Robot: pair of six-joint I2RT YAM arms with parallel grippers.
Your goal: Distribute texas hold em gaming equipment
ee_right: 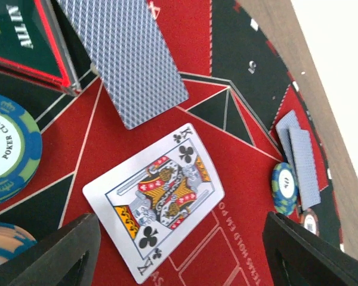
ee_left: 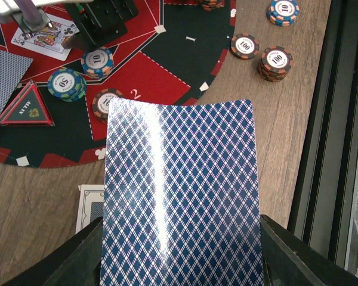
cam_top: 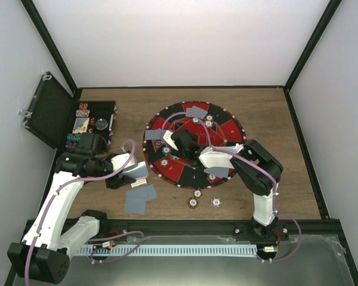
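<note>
So the left pincer (ee_left: 182, 235) has a blue diamond-backed playing card (ee_left: 182, 179) spanning the whole gap between its fingers. It looks gripped, though the actual contact is off the bottom of the wrist view. Just beneath the pincer and off to one side, another white-edged card (ee_left: 90, 205) lies on the wooden bench (ee_left: 36, 196). The round red-and-black felt mat (ee_left: 185, 59) sits ahead of the tips. Best bet for this deal is probably to hold the card level and go low before letting go so it doesn't glide. It should also steer clear of the stacked brown-and-orange poker chips (ee_left: 274, 62) ahead and to the other side. The right pincer (ee_right: 182, 223) gapes wide with nothing in it, hanging directly above a face-up king of clubs (ee_right: 155, 199).
</note>
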